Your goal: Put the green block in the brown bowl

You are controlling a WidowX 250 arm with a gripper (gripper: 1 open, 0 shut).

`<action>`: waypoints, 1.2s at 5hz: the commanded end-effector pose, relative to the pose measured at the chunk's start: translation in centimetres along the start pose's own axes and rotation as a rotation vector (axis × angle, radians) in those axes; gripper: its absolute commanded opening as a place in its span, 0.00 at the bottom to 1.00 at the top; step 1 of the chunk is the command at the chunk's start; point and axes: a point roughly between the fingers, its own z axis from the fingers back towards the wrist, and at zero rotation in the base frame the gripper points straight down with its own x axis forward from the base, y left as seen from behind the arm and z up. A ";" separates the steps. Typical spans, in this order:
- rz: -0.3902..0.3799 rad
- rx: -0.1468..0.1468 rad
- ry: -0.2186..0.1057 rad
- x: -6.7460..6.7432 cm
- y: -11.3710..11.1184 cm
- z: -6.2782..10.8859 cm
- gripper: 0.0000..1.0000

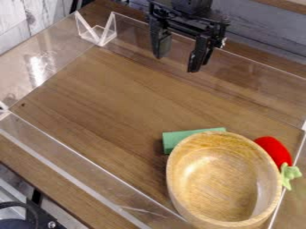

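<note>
— Wooden bowl (223,188) first, since it sits nearest the camera: light brown, thick-rimmed, empty, at about five o'clock on the table (107,107).

— And the green block (191,139)?

— Just behind it, at the bowl's eleven o'clock, lying flat with its near edge hidden behind the rim. I cannot tell whether they touch. A red rounded object (275,150) with a yellow-green bit peeks out at the bowl's two o'clock.

— How will the block handle?

— My guess is light and stiff, a thin slab. Being so low, it gives the fingers little height to bite. I would take it across its short width, at the far end, clear of the rim.

— Where is the gripper (180,55)?

— Far back, at twelve o'clock, well apart from the block, pointing down, jaws spread wide and holding nothing.

— Anything around the edges?

— Clear plastic walls (72,183) fence the table, with a small clear stand (96,29) at eleven o'clock.
</note>
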 end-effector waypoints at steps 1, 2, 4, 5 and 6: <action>-0.107 -0.002 0.034 -0.4 0.0 -1.3 1.00; -0.289 -0.002 0.064 -1.2 -0.1 -2.8 1.00; -0.642 0.032 0.016 -4.0 -0.8 -5.8 1.00; -0.718 0.062 -0.021 -4.8 -1.1 -7.2 1.00; -0.742 0.082 -0.066 -4.8 -1.4 -8.3 1.00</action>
